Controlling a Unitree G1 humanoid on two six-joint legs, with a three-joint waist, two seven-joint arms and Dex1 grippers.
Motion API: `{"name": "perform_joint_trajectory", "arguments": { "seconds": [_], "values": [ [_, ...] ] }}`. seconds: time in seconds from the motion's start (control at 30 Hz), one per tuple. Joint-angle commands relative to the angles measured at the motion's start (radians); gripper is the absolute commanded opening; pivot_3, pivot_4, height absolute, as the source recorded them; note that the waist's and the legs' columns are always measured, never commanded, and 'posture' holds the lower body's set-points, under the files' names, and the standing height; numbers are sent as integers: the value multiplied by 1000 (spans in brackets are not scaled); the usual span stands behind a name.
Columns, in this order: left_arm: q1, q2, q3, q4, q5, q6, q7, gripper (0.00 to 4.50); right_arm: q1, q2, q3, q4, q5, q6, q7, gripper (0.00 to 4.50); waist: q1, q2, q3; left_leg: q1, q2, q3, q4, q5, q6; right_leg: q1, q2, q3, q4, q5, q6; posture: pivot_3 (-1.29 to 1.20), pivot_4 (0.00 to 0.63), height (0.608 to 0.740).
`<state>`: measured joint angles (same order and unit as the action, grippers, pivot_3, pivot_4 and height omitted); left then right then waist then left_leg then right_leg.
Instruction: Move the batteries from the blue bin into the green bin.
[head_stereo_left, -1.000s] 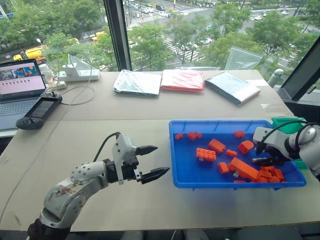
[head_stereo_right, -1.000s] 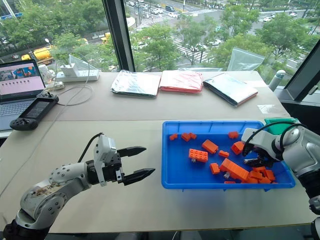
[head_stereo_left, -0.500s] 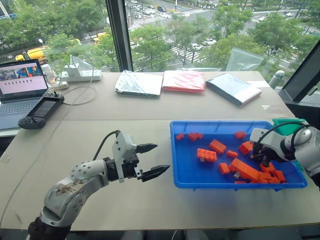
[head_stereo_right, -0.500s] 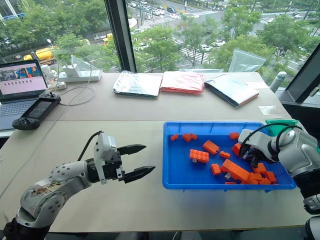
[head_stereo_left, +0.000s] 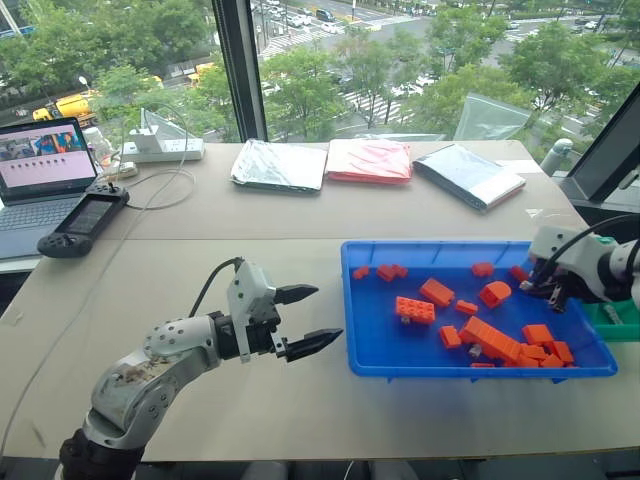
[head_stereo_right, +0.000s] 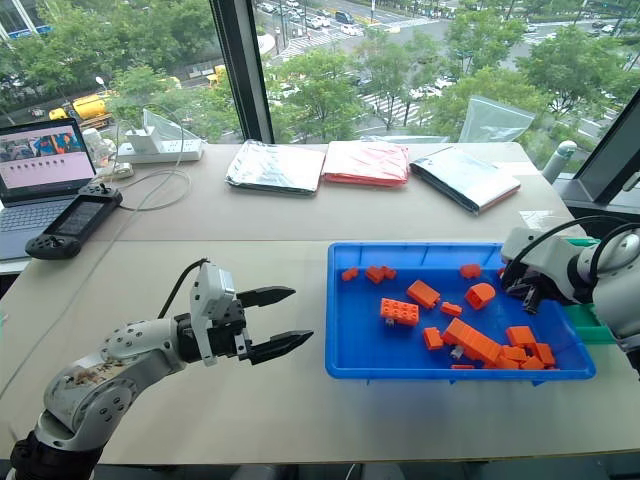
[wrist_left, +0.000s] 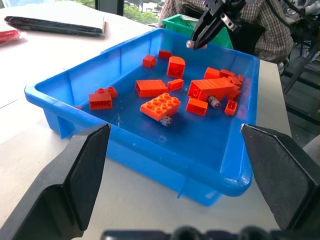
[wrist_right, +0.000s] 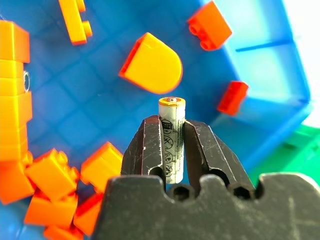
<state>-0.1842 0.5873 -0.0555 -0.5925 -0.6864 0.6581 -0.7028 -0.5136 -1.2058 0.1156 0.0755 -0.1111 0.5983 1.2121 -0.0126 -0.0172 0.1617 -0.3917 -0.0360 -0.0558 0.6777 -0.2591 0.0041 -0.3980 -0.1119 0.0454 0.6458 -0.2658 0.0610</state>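
Observation:
The blue bin (head_stereo_left: 440, 246) sits at the right of the table, strewn with orange bricks (head_stereo_left: 412, 308). My right gripper (head_stereo_left: 553, 292) hangs over its right end, shut on a battery (wrist_right: 172, 127) that stands up between the fingers, clear of the bin floor. Two more batteries (wrist_left: 214, 102) (wrist_left: 166, 121) lie against bricks in the bin. Just beyond the blue bin's right rim is the green bin (head_stereo_left: 620, 322), close to the right gripper. My left gripper (head_stereo_left: 325, 314) hovers open and empty over the table, left of the blue bin and pointing at it.
At the far left are a laptop (head_stereo_left: 40, 160), a black controller (head_stereo_left: 82, 222) and a power strip (head_stereo_left: 165, 150) with cables. Three flat packets (head_stereo_left: 368, 160) lie along the back by the window. A person in a checked shirt (wrist_left: 272, 30) sits beyond the green bin.
My right gripper has shut on a battery among the bricks and lifted it up and to the right, toward the bin's right rim. The left arm has stayed still.

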Motion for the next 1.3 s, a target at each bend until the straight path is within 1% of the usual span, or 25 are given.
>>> {"name": "perform_joint_trajectory", "arguments": {
  "seconds": [0.03, 0.1, 0.2, 0.37, 0.43, 0.5, 0.67, 0.73, 0.8, 0.83, 0.9, 0.93, 1.0, 1.07, 1.1, 1.13, 1.17, 1.23, 1.3],
  "values": [
    [-5, -3, -1, -15, 2, -20, -14, 4500, 31, -29, -49, -45, 19, 24, -6, 244, 0, 0, 0, 0, 0, 0, 0, 0, 0, 0, 0, 0, 0, 0, 0, 0, 150, 740],
    [-7, -3, -1, -12, 4, -21, -17, 4500, 30, -34, -73, -53, 23, 50, -27, 244, 0, 0, 0, 0, 0, 0, 0, 0, 0, 0, 0, 0, 0, 0, 0, 0, 150, 740],
    [-8, -4, -2, -9, 7, -24, -21, 4500, -2, -37, -105, -14, -4, 93, -109, 244, 0, 0, 0, 0, 0, 0, 0, 0, 0, -1, 0, 0, 0, 0, 0, 0, 150, 740],
    [-1, -8, -3, -16, 10, -22, -21, 4500, -49, 6, -192, 52, -34, 160, -320, 244, 0, 0, 0, -1, 0, 1, 0, 0, 0, -2, 0, 1, 0, 0, 0, 0, 150, 740],
    [0, -9, -1, -18, 9, -20, -22, 4500, -60, 27, -228, 66, -48, 231, -406, 244, 2, 0, 0, -1, 0, 1, 0, 0, 0, -2, 0, 1, 0, 0, 0, 0, 150, 740],
    [0, -9, -1, -20, 9, -19, -22, 4500, -65, 43, -248, 69, -58, 275, -470, 244, 1, 0, 0, -3, 0, 1, 0, 0, 0, -3, 0, 1, 0, 0, 0, 0, 150, 740],
    [-3, -6, -4, -19, 10, -18, -29, 4500, -25, 100, -301, 23, -66, 352, -608, 244, 0, 0, 0, -6, 0, 1, 0, 0, 0, -6, 0, 1, 2, 0, 0, 0, 150, 740],
    [-7, -4, -4, -17, 8, -16, -34, 4500, -15, 112, -318, 9, -61, 361, -639, 1257, 0, 0, 0, -6, -1, 1, 0, 0, 0, -7, 0, 1, 1, 0, 0, 0, 150, 740],
    [-10, -2, -3, -13, 9, -16, -39, 4500, -16, 110, -328, 9, -38, 364, -634, 1783, 0, 1, 0, -6, -1, 1, 0, 0, 0, -7, 0, 1, 2, 0, 0, 0, 150, 740],
    [-11, -2, -3, -11, 10, -16, -40, 4500, -19, 108, -331, 4, -30, 367, -632, 2175, 0, 1, 0, -6, -1, 1, 0, 0, 0, -7, 0, 1, 2, 0, 0, 0, 150, 740],
    [-13, -2, -3, -9, 11, -17, -44, 4500, -35, 109, -338, -6, -22, 370, -642, 2778, 0, 1, 0, -6, -1, 1, 0, 0, 0, -6, 0, 1, 1, 0, 0, 0, 150, 740],
    [-13, -2, -3, -9, 12, -17, -46, 4500, -49, 112, -347, -13, -13, 374, -644, 3190, 0, 1, 0, -6, -1, 1, 0, 0, 0, -6, 0, 1, 1, 0, 0, 0, 150, 740],
    [-15, -1, -4, -9, 13, -17, -49, 4500, -71, 116, -357, -20, 5, 371, -644, 3814, 0, 1, 0, -6, -1, 1, 0, 0, 0, -6, 0, 1, 1, 0, 0, 0, 150, 740],
    [-16, 7, -2, -14, 10, -17, -61, 4500, -112, 124, -362, -78, 74, 389, -577, 4464, -1, 1, 0, -6, 0, 1, 0, 0, 0, -6, 0, 1, 1, 0, 0, 0, 150, 740],
    [-17, 12, 1, -15, 8, -18, -68, 4500, -134, 131, -370, -126, 144, 420, -515, 4464, -2, 1, 0, -6, 0, 1, 0, 0, 0, -6, 0, 1, 1, 0, 0, 0, 150, 740],
    [-18, 19, 4, -16, 10, -20, -75, 4500, -137, 122, -369, -185, 218, 468, -438, 4464, -6, 1, 0, -6, 0, 1, 0, 0, 0, -7, 0, 1, 1, 0, 0, 0, 150, 740],
    [-18, 23, 5, -15, 12, -22, -80, 4500, -135, 113, -368, -223, 268, 503, -390, 4464, -8, 1, 0, -6, 0, 2, 0, 0, 0, -7, 1, 1, 1, 0, 0, 0, 150, 740],
    [-20, 29, 10, -12, 10, -21, -87, 4500, -62, 51, -368, -334, 390, 567, -246, 4464, -4, 1, 0, -6, 1, 0, 0, 0, 0, -6, 2, 1, 1, 0, 0, 0, 150, 740],
    [-20, 35, 12, -12, 9, -21, -94, 4500, -2, 11, -387, -409, 467, 588, -172, 4464, 6, 1, 0, -6, 2, -1, 0, 0, 0, -5, 2, -1, 1, 0, 0, 0, 150, 740]
  ]
}}
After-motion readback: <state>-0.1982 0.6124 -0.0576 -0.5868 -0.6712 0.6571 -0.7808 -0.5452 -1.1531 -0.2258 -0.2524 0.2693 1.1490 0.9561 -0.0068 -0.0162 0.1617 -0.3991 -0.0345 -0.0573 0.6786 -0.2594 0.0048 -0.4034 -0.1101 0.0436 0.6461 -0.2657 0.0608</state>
